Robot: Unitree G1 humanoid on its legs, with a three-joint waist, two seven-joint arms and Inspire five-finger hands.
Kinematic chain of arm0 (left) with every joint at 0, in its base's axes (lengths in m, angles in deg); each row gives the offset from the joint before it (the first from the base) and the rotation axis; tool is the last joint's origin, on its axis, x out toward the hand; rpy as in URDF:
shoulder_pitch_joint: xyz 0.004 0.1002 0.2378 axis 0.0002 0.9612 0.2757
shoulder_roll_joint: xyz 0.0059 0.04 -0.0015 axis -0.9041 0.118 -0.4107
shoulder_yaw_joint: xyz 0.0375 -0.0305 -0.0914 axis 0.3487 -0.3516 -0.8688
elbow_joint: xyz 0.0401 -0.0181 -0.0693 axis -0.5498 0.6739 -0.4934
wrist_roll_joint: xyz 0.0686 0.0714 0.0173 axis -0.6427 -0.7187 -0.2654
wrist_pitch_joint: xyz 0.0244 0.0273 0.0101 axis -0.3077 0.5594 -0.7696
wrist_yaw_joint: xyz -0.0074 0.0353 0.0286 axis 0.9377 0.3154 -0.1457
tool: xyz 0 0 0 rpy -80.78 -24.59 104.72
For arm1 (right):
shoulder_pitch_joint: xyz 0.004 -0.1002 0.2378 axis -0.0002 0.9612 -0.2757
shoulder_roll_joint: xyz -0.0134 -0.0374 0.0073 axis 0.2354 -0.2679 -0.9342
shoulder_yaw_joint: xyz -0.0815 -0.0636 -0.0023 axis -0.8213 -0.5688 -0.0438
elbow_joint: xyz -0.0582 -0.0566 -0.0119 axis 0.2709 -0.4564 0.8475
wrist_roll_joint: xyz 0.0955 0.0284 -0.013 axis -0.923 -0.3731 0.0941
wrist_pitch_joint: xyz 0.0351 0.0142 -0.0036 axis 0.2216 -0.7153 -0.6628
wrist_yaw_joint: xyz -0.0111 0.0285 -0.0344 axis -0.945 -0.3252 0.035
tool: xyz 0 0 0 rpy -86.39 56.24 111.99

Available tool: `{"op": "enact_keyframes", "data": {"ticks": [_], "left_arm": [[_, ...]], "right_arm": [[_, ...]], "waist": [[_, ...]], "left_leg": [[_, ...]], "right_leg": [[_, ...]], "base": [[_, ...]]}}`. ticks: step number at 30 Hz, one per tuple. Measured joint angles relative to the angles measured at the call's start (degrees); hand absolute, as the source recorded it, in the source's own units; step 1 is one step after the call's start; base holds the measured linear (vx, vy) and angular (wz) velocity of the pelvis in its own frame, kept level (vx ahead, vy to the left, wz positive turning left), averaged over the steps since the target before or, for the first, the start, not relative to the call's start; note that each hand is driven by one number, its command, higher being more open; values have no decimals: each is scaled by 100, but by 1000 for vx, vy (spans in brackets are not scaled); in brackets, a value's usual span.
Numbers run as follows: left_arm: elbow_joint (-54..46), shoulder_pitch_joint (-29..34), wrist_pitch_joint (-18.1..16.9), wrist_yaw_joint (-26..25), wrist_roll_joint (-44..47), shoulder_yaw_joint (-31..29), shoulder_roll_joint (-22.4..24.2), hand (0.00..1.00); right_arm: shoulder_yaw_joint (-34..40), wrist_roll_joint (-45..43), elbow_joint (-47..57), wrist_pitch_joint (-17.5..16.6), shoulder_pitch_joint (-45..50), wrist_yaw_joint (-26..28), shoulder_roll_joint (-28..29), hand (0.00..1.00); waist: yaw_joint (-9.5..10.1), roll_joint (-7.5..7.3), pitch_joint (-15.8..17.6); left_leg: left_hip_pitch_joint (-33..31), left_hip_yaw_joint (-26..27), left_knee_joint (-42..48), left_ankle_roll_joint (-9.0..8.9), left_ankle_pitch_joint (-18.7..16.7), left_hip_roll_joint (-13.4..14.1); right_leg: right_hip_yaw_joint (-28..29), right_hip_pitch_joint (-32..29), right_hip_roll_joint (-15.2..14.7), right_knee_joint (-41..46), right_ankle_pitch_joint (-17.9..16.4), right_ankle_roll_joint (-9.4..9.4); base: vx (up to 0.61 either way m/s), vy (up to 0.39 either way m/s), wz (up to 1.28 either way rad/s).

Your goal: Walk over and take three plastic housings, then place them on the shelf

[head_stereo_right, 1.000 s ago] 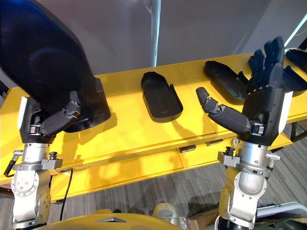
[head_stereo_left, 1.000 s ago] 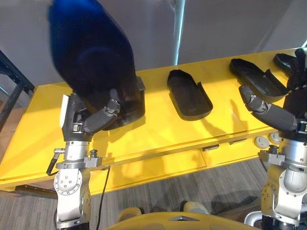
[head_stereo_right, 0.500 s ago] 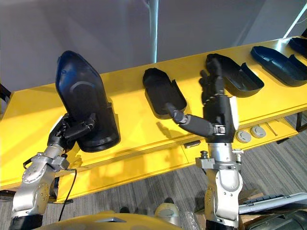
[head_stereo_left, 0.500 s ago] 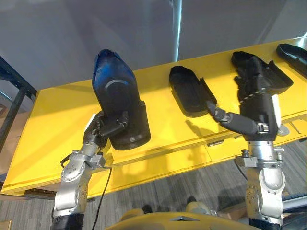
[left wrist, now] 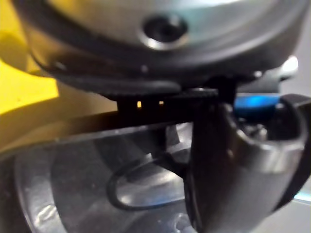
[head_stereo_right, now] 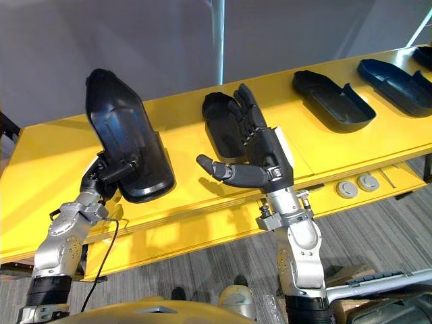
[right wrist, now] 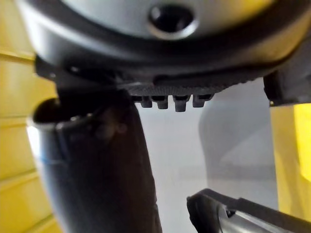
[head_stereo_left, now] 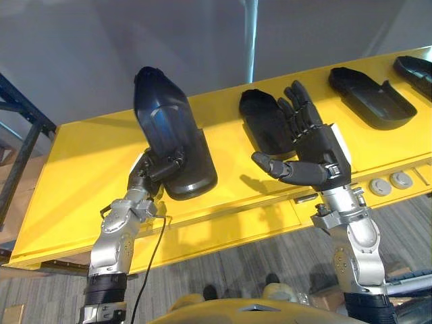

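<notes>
While upright within curled left robot hand [head_stereo_left: 150, 175], glossy black housing [head_stereo_left: 167, 125]; right robot hand [head_stereo_left: 318, 152] outspread.

Silver-grey arms [head_stereo_left: 113, 244], bolted wrist flanges [head_stereo_left: 339, 214]; dark left hand [head_stereo_left: 143, 178], right hand [head_stereo_left: 318, 150], white side panel [head_stereo_left: 340, 144].

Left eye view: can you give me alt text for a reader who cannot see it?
The robot's left hand grips a dark plastic housing, tilted upward over a yellow table. Its right hand is open, raised in front of a second housing; a third housing and a fourth housing lie further right.
</notes>
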Motion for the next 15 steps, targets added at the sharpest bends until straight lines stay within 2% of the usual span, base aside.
{"op": "enact_keyframes", "data": {"ticks": [9, 15], "left_arm": [[360, -329, 312, 65, -249, 231, -350, 100], [742, -578, 315, -134, -357, 227, -389, 100]], "right_arm": [[-98, 3, -201, 2, -242, -194, -19, 100], [-108, 2, -335, -4, -221, -255, 17, 100]], "waist": [[-3, -25, 40], [-27, -30, 65]], "left_leg": [[70, -13, -92, 37, 80, 4], [217, 144, -128, -7, 43, 22]], "right_leg": [[-34, 31, 4, -2, 0, 0], [85, 105, 21, -3, 18, 14]], "base": [[0, 0, 1], [-35, 7, -11]]}}
